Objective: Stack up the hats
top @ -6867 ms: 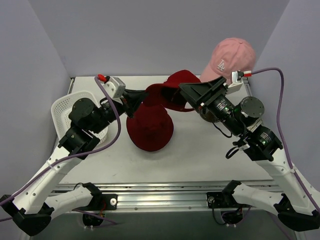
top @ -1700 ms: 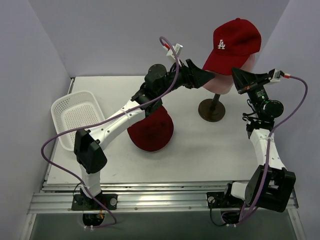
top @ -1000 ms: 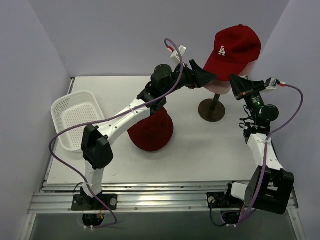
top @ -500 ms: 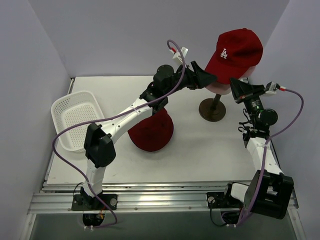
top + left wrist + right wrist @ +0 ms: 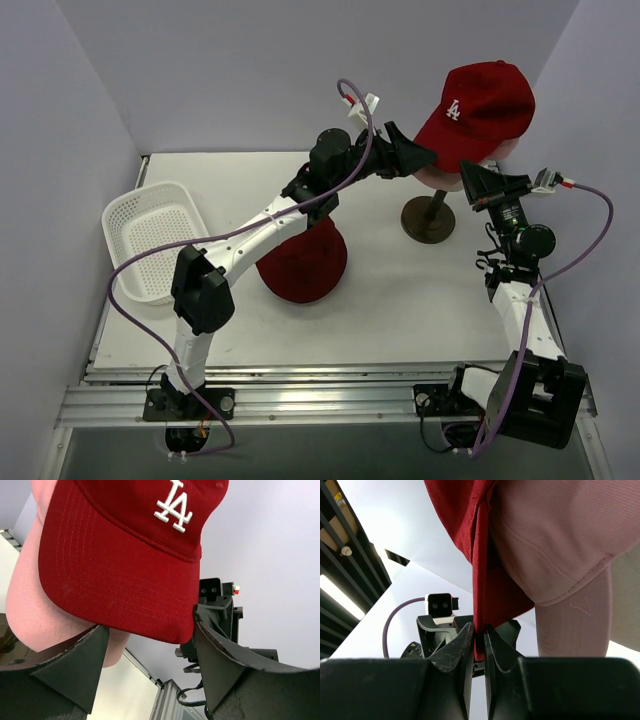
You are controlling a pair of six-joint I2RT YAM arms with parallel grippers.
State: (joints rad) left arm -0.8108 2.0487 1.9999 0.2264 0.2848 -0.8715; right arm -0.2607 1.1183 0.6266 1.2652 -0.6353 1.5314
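Right gripper (image 5: 479, 630): jaws nearly together, pinching a fold of red fabric at the lower edge of the red cap (image 5: 462, 525); in the top view it sits at centre right of the frame, just below that cap.
Left gripper (image 5: 147, 630): jaws wide apart with nothing clamped; the red cap's brim hangs between and above the two fingers (image 5: 75, 660); whether either finger touches fabric cannot be told; in the top view it sits upper centre, just left of the caps.

Red cap (image 5: 482, 100): upper right of the top view, raised off the table, pulled over the pink cap (image 5: 435, 177), whose brim shows beneath the red one; both are carried on a stand (image 5: 428, 220) with a round dark base.
Dark red bucket hat (image 5: 302, 262): centre of the table (image 5: 400, 310), crown up, under the left arm and well apart from both grippers.

Writing: white embroidered "LA" logo (image 5: 174, 505) on the red cap's front panel; no other text is readable.

Room: the stand is near the table's far right corner, with walls close behind and to the right; a white mesh basket (image 5: 150, 240) overhangs the left edge; bare tabletop runs across the lower centre, between the bucket hat and the near rail.
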